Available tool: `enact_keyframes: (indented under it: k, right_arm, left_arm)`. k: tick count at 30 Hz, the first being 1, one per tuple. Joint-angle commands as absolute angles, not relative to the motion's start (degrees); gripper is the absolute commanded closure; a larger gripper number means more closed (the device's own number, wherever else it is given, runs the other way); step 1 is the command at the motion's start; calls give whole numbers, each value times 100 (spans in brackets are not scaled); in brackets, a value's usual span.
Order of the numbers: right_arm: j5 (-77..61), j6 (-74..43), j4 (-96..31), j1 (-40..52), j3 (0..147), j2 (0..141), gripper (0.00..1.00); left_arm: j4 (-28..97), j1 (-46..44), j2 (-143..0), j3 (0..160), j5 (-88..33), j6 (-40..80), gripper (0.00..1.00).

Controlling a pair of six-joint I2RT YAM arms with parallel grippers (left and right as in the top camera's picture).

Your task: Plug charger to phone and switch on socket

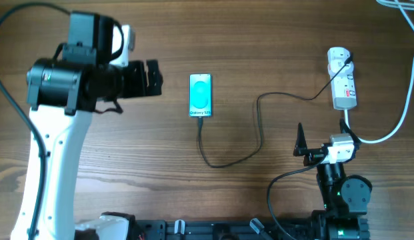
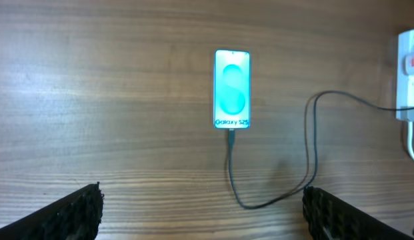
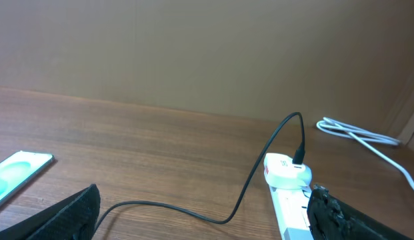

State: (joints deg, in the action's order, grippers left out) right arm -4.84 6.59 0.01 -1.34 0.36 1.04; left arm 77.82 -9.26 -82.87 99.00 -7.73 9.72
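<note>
The phone (image 1: 201,95) lies flat mid-table with its cyan screen lit, white strip toward the front. The charger cable (image 1: 259,127) runs from the phone's front end in a loop to a white adapter in the socket (image 1: 343,87) at the right. In the left wrist view the connector (image 2: 231,135) sits at the end of the phone (image 2: 232,88). My left gripper (image 1: 155,80) is open and empty, raised left of the phone. My right gripper (image 1: 301,143) is open and empty, in front of the socket (image 3: 291,207) and beside the cable (image 3: 260,167).
The socket's thick white cord (image 1: 393,127) curves off to the right edge and back; it also shows in the right wrist view (image 3: 357,133). The right arm's base (image 1: 343,190) stands at the front right. The left arm (image 1: 53,133) rises at the left.
</note>
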Motion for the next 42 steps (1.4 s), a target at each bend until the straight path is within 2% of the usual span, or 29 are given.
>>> enact_keyframes:
  k: [1, 7, 18, 25, 42]
  right_arm:
    - [-408, 738, 10, -163, 30, 43, 0]
    - [-408, 738, 10, -163, 30, 43, 0]
    - [-408, 738, 10, -163, 30, 43, 0]
    - [-408, 740, 12, -163, 30, 43, 0]
    - [-408, 738, 10, -163, 30, 43, 0]
  left_arm:
    - [7784, -718, -7843, 9288, -698, 961, 0]
    - [7609, -585, -7332, 8829, -694, 917, 0]
    - [6473, -523, -5787, 6340, -696, 923, 0]
    - [6090, -414, -4869, 5459, -683, 923, 0]
    - [4283, -163, -1872, 3142, -1216, 934, 0]
